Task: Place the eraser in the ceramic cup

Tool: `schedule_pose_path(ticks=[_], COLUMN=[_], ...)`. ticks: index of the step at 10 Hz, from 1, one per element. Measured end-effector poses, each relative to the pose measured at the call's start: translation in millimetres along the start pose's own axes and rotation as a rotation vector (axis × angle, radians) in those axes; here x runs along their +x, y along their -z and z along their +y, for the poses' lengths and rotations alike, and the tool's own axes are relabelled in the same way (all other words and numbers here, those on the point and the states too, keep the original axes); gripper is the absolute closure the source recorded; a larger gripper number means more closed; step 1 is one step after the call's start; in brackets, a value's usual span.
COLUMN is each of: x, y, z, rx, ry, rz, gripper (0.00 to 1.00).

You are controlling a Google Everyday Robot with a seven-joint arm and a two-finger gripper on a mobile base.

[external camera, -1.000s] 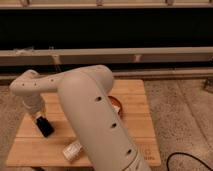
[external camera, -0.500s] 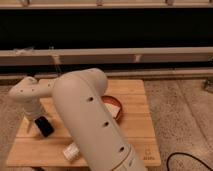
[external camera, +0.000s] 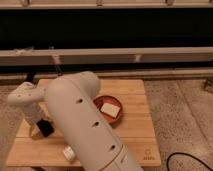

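The eraser, a small black block, lies on the left part of the wooden table. My gripper hangs from the white wrist at the far left and sits right at the eraser's left side, low over the tabletop. The ceramic cup, a reddish-brown shallow dish with an orange inside, stands near the table's middle, to the right of the eraser. A white rectangular block lies inside it. My bulky white arm crosses the view between the eraser and the cup and hides part of the cup's left rim.
A clear plastic bottle with a white cap lies near the table's front edge, mostly hidden by my arm. A dark wall with a grey rail runs behind the table. A black cable lies on the floor at the right.
My arm has shifted, its big segment now standing a little further left and covering less of the cup. The wrist stays by the eraser, which has not moved.
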Motion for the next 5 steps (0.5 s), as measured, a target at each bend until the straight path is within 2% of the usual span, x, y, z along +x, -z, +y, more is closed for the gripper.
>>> schedule_pose_path(ticks=[5], x=[1.9], y=[2.7], z=[-7.8], rx=[0.017], ry=[-0.02], rz=[0.009], gripper=[0.81])
